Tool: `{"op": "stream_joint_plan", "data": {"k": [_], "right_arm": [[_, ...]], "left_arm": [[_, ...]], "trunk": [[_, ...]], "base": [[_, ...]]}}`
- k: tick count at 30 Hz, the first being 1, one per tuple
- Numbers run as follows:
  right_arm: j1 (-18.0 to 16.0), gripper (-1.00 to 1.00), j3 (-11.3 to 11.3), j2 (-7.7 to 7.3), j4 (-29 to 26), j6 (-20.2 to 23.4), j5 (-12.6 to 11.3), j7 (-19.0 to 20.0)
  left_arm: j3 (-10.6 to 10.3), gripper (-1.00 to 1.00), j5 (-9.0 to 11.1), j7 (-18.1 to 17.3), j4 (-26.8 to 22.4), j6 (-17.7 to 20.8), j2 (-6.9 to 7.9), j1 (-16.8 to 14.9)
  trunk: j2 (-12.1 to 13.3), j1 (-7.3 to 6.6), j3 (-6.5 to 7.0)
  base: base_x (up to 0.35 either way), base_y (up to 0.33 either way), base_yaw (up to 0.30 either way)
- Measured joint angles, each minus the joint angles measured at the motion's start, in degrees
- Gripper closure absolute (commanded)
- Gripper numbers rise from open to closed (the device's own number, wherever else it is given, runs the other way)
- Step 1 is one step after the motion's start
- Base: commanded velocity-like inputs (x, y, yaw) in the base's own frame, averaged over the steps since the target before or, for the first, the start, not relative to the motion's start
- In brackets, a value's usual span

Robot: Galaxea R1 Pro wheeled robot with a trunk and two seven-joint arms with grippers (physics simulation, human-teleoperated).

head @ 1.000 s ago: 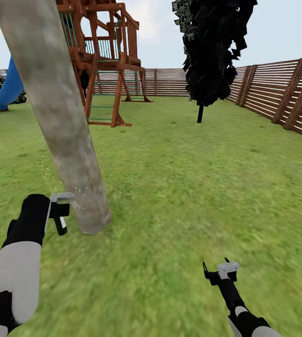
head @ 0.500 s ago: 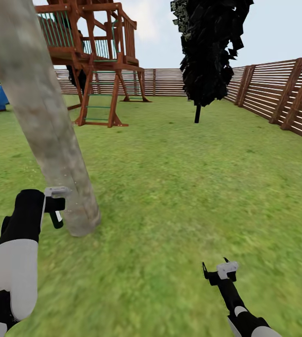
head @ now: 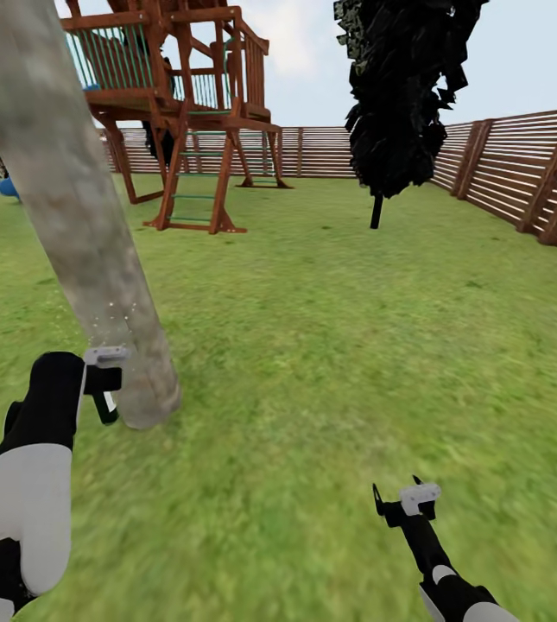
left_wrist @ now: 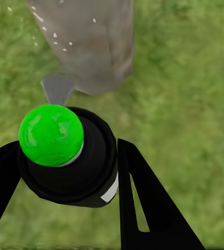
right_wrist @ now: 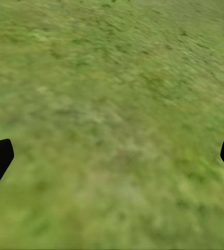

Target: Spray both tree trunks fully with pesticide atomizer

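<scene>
The left gripper [left_wrist: 65,172] pinches the pesticide atomizer [left_wrist: 65,156], tree trunk [head: 79,225] at 12 o'clock. Right gripper [head: 396,499] is spread wide over grass [head: 356,345].

No text, label, brand or number can be read anywhere.

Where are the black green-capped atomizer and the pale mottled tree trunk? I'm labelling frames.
black green-capped atomizer [left_wrist: 51,135], left wrist view, on its green cap.
pale mottled tree trunk [head: 79,233], head view, mid-trunk bark.
</scene>
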Motion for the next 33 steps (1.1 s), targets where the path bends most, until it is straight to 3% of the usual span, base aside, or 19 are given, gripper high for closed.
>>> {"op": "stream_joint_plan", "data": {"k": [19, 33], "right_arm": [[0.0, -1.0, 0.0, 0.0, 0.0, 0.0, 0.0, 0.1], [0.0, -1.0, 0.0, 0.0, 0.0, 0.0, 0.0, 0.1]], "left_arm": [[0.0, 1.0, -0.2, 0.4, 0.3, -0.2, 0.05, 0.4], [0.2, 1.0, -0.4, 0.7, 1.1, -0.7, 0.32, 2.5]], "trunk": [[0.0, -0.02, 0.0], [0.0, -0.02, 0.0]], "base": [[0.15, -0.251, 0.046], [0.213, -0.215, 0.225]]}}
